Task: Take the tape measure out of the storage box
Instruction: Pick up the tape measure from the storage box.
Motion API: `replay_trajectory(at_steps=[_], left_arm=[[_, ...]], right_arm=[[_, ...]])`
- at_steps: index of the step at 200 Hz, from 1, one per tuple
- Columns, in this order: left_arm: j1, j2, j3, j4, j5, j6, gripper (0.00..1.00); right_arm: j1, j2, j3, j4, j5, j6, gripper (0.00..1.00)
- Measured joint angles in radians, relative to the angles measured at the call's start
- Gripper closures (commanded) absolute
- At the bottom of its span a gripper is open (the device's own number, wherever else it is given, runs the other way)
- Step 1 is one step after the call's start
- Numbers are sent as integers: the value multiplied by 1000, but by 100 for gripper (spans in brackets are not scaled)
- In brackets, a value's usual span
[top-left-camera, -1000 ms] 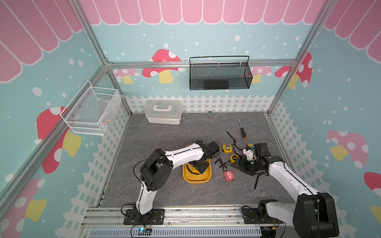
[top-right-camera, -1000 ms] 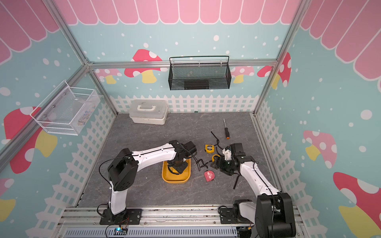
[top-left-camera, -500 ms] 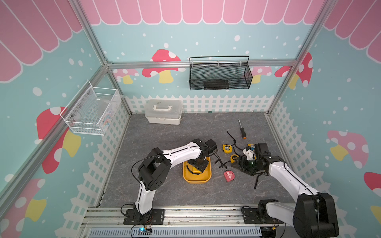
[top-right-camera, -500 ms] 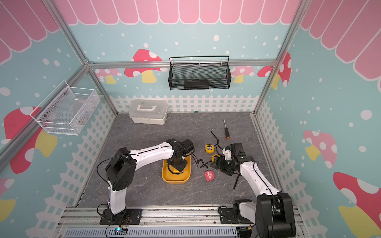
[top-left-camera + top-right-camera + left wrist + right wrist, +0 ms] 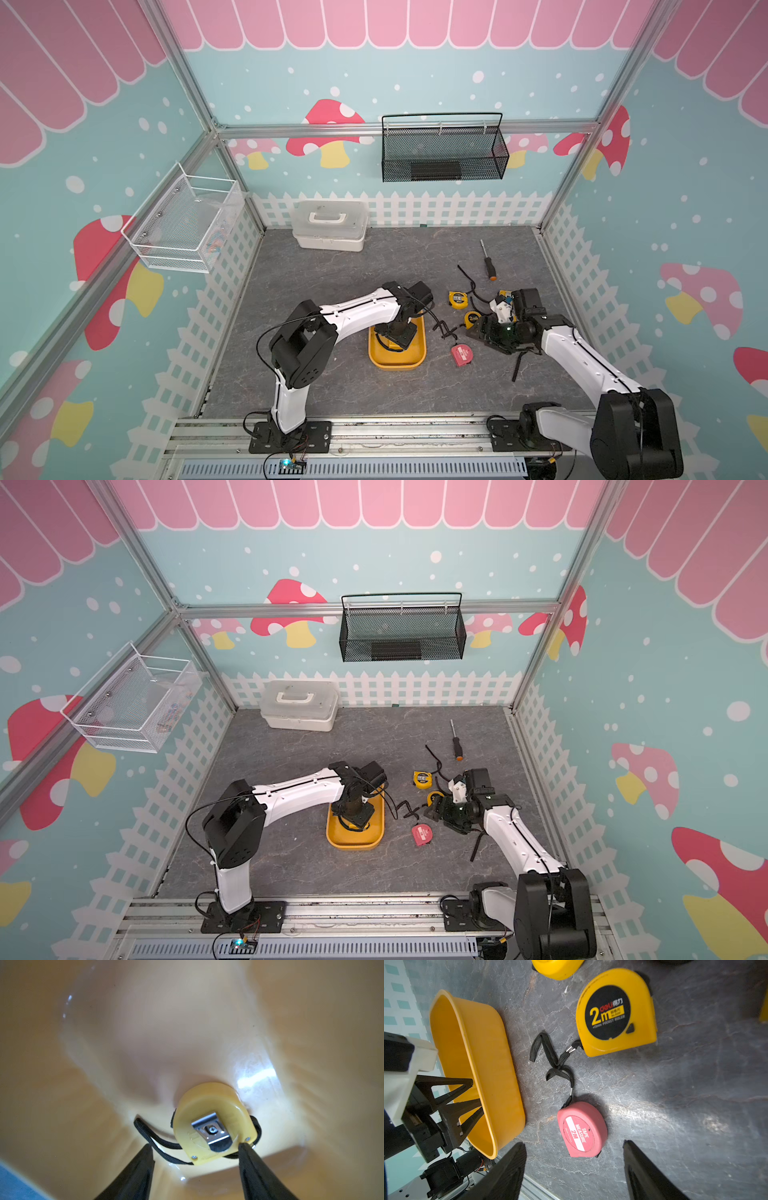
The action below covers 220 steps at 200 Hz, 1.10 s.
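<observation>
Left gripper (image 5: 195, 1145), jaws apart, straddles the tape measure (image 5: 212, 1122) near the box (image 5: 397, 366) wall, lower centre of both top views; right gripper (image 5: 573, 1142) spread above floor (image 5: 675, 1105)

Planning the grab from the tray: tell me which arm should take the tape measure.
Left. The left pincer is down inside the tray, open astride the tape measure. The right pincer is outside the tray, open above a pink tape on the floor.
</observation>
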Motion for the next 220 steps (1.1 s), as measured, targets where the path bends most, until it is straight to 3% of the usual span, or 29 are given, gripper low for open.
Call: replay_trajectory(at_steps=[140, 220], left_arm=[[0, -23, -77, 164, 31, -180, 33], [-1, -49, -104, 190, 31, -152, 32]], right_arm=[[-1, 0, 0, 0, -8, -14, 24], [-1, 0, 0, 0, -9, -14, 23]])
